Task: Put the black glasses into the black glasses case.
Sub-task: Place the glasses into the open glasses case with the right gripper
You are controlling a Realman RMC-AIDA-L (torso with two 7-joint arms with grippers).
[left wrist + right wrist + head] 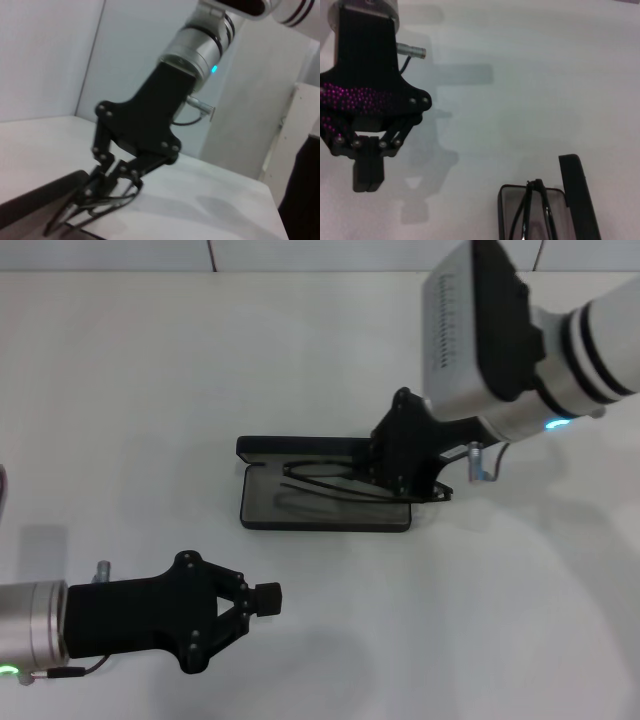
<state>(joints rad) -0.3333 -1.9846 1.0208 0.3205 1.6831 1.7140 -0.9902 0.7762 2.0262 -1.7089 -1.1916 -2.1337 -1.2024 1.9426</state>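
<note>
The black glasses case (262,510) lies open mid-table, its lid (300,448) at the far side and its grey lining showing. The black glasses (320,485) are held slanted above it, folded; in the right wrist view the black glasses (536,200) hang over the case (510,210). My right gripper (385,478) is at the case's right end, shut on the glasses' middle. The left wrist view shows this gripper (107,192) pinching the glasses (92,209) over the case (35,200). My left gripper (265,598) hovers near the table's front left, shut and holding nothing.
The white table (500,620) stretches around the case, bounded by a wall at the back. In the right wrist view my left gripper (368,172) shows farther off over bare table.
</note>
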